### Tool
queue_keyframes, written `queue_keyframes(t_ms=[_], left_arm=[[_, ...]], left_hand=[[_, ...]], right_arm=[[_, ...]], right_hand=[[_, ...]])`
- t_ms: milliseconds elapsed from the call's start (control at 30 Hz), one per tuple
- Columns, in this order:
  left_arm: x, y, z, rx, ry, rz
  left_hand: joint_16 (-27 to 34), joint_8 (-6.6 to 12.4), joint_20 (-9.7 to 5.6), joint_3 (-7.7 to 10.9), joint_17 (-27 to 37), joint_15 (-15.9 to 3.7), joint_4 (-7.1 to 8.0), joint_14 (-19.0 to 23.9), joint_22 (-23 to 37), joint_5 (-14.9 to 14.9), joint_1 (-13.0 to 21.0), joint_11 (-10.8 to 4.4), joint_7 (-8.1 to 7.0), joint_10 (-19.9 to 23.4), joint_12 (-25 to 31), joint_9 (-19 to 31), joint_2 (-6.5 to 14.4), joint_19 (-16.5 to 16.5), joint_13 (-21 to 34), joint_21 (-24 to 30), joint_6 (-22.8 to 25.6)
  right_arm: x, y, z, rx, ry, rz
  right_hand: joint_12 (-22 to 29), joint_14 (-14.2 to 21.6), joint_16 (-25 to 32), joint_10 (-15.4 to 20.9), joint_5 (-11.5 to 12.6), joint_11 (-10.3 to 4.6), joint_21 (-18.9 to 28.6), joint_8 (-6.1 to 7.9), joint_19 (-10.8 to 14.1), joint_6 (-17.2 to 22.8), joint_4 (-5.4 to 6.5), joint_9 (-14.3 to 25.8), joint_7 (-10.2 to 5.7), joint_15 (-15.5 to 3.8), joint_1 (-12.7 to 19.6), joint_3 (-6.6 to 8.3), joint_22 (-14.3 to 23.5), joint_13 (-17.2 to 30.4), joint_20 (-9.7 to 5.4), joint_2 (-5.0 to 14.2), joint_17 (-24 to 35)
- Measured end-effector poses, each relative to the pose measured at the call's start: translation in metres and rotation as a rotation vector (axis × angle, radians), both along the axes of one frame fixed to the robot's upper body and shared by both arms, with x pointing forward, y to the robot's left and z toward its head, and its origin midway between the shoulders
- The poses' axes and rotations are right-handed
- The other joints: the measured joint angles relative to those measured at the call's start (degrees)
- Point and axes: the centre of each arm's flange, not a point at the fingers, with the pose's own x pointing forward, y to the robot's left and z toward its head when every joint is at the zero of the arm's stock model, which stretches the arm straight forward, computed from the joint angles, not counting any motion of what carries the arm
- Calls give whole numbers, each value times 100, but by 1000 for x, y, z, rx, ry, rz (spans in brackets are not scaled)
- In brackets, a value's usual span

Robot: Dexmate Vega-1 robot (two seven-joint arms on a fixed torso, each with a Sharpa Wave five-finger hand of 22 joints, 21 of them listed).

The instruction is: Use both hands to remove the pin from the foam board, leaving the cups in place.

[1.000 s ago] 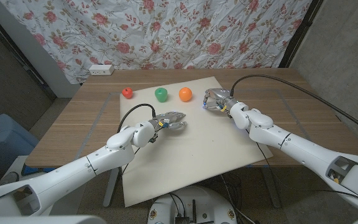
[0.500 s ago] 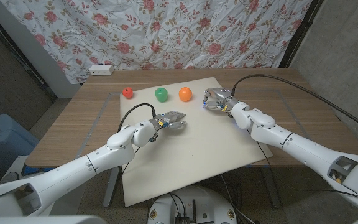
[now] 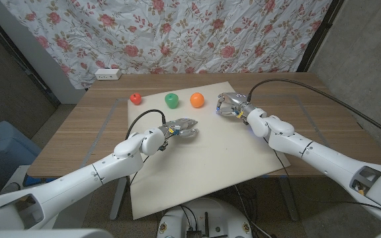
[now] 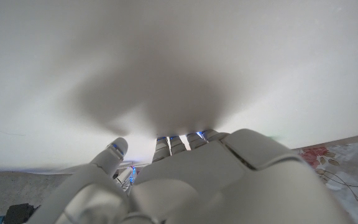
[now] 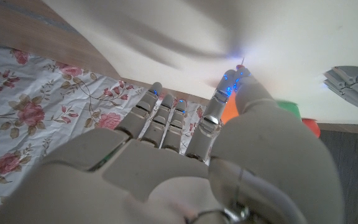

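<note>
Robot's left hand (image 3: 182,128) held open over the flat white foam board (image 3: 204,165), near its centre; palm lifted, fingers splayed and holding nothing. Seen in the left wrist view as a pale hand (image 4: 185,180) against plain white board.

Robot's right hand (image 3: 229,106) poised at the board's 1 o'clock corner, fingers curled toward a small dark-tipped pin (image 5: 241,64) standing in the foam. Thumb and one finger brought close around it in the right wrist view, blue lights glowing at the fingertips; whether actually pinched or merely bracketed, cannot tell. Pin too small to pick out in the head view.

Three small cups in a row along the board's 12 o'clock edge: red one (image 3: 135,98) just inside the board's 11 o'clock corner, green one (image 3: 171,100) at 12 o'clock, orange one (image 3: 197,99) nearest the right hand, at its 9 o'clock. All upright and apart from both hands.

Step in hand, by judgement: closing on the pin. Next move likely calls for a firm pinch and a straight pull up, with steady downward pressure on the foam and no drift toward 9 o'clock, where the orange cup could be knocked.
</note>
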Motion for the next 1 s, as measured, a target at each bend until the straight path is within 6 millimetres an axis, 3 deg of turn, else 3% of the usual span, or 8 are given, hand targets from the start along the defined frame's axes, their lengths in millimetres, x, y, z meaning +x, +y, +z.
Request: queue_keyframes(t_ms=[1000], left_arm=[[-3, 3, -2, -2, 7, 3]], left_hand=[[20, 30, -67, 76, -4, -53, -29, 53, 0, 0, 39, -36, -44, 35, 0, -4, 9, 67, -1, 1, 45]], right_arm=[[-13, -7, 12, 37, -32, -3]], right_hand=[[0, -1, 28, 51, -5, -11, 0, 35, 40, 31, -1, -15, 31, 1, 1, -49, 0, -14, 41, 0, 40]])
